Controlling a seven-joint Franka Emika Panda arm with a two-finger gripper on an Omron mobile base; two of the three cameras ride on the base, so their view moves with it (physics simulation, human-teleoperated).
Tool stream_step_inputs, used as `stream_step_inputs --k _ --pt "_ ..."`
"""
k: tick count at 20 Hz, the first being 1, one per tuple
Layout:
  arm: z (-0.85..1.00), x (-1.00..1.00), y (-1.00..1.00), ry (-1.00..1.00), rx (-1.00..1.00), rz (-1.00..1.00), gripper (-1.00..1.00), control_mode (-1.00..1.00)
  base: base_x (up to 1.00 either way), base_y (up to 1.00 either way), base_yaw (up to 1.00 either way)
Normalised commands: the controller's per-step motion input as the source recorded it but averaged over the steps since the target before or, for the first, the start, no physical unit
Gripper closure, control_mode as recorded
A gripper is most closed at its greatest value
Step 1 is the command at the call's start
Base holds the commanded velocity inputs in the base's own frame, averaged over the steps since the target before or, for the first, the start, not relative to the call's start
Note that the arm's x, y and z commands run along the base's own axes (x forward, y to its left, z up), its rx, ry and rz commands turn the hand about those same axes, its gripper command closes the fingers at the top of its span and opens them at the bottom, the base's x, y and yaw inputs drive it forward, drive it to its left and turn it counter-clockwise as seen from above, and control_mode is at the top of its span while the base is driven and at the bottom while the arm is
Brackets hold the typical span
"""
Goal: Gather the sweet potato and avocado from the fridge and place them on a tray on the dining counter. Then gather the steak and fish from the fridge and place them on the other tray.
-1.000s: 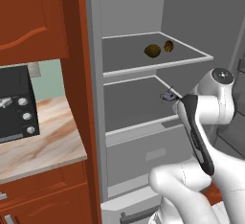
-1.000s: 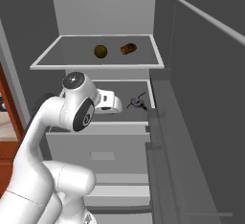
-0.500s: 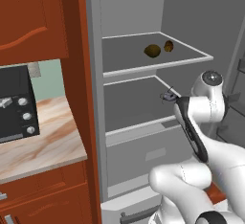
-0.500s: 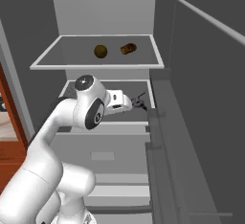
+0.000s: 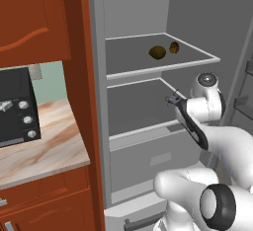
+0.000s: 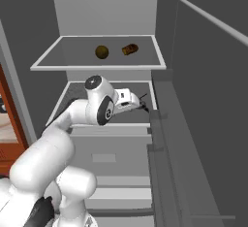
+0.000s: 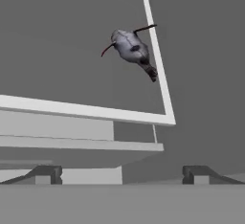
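Note:
The fridge (image 5: 136,8) stands open. On its upper shelf lie the dark olive avocado (image 5: 157,52) (image 6: 101,52) and, to its right, the reddish-brown sweet potato (image 5: 174,47) (image 6: 129,49). One shelf down, near the right edge, lies the small grey fish (image 7: 131,48) (image 5: 173,98) with a dark tail. My gripper (image 7: 122,174) (image 6: 138,105) is open at the front of that lower shelf, facing the fish and a short way from it, with nothing between its fingers (image 7: 44,173). The steak, both trays and the dining counter are out of view.
Left of the fridge, a red-brown cabinet post (image 5: 81,101) borders a wall counter (image 5: 44,151) with a black toaster oven (image 5: 15,106). The open fridge door (image 6: 203,90) and its shelves run close along the right. A drawer front (image 6: 104,158) sits below the lower shelf.
The arm has reached further in over the lower shelf, bringing the hand nearer the fish. The jaws stayed open. Nothing on the shelves has moved.

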Motion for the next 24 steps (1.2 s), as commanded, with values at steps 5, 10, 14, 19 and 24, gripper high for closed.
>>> stream_step_inputs --k 5,10,14,19,24 --pt "-0.31 0.52 -0.11 0.06 -0.05 0.0 -1.0 -1.0 0.0 0.0 0.0" --pt "-0.06 0.32 -0.15 0.01 -0.02 0.0 -1.0 -1.0 0.0 0.0 0.0" --pt "0.0 0.33 -0.12 0.0 0.0 0.0 -1.0 -1.0 0.0 0.0 0.0" --pt "-0.03 0.53 -0.2 0.0 0.0 0.0 -1.0 -1.0 0.0 0.0 0.0" --pt "-0.14 0.55 -0.26 0.01 0.0 0.0 -1.0 -1.0 0.0 0.0 0.0"
